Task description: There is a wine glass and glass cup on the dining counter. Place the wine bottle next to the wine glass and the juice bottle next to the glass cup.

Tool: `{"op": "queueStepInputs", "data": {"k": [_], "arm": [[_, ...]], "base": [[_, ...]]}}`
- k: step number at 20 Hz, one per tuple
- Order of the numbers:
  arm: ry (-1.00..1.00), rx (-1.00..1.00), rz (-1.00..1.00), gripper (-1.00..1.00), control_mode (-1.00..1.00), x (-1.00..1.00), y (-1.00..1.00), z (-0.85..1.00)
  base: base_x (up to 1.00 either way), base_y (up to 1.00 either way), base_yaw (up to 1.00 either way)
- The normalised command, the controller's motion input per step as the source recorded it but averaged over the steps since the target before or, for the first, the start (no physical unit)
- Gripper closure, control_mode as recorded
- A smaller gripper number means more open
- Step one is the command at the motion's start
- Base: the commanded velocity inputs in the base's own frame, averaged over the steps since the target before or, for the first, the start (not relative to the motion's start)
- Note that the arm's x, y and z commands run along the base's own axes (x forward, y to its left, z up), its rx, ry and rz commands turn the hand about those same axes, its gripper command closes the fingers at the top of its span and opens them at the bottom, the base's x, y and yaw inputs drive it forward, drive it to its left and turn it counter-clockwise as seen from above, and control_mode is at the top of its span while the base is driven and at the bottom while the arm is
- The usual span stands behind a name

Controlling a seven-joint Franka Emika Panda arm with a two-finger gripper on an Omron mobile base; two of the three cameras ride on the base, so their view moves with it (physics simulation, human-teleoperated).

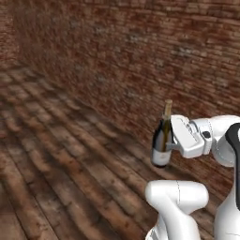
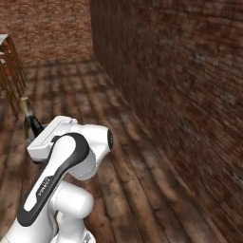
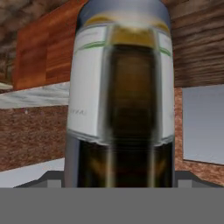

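The wine bottle (image 1: pixel 162 139) is a slim dark bottle with a tan-gold foil neck and a pale label. It hangs upright in the air above the wooden floor, and my gripper (image 1: pixel 171 140) is shut on its body from the right. In the right base view its neck and shoulder (image 2: pixel 29 118) poke out behind my arm at the left. In the hand view the bottle (image 3: pixel 127 100) stands close up with the gap between its label's edges facing me, between my gripper (image 3: pixel 120 177) fingers. The wine glass, glass cup and juice bottle are out of view.
A red brick wall (image 1: pixel 154 51) runs close along the right side, over a plank floor (image 1: pixel 56 154). A pale-topped piece on reddish wooden legs (image 2: pixel 8 61) stands at the far left; I cannot tell if it is the dining counter.
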Motion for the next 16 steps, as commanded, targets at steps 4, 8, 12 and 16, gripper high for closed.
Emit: {"op": "queueStepInputs", "data": {"k": [4, 8, 12, 16], "arm": [[0.0, 0.0, 0.0, 1.0, 1.0, 0.0, 0.0, 0.0], [0.0, 0.0, 0.0, 1.0, 1.0, 0.0, 0.0, 0.0], [0.0, 0.0, 0.0, 1.0, 1.0, 0.0, 0.0, 0.0], [0.0, 0.0, 0.0, 1.0, 1.0, 0.0, 0.0, 0.0]], "base": [[1.0, -0.06, 0.57], [1.0, -0.08, 0.47], [1.0, -0.08, 0.45], [1.0, -0.04, 0.42]]}}
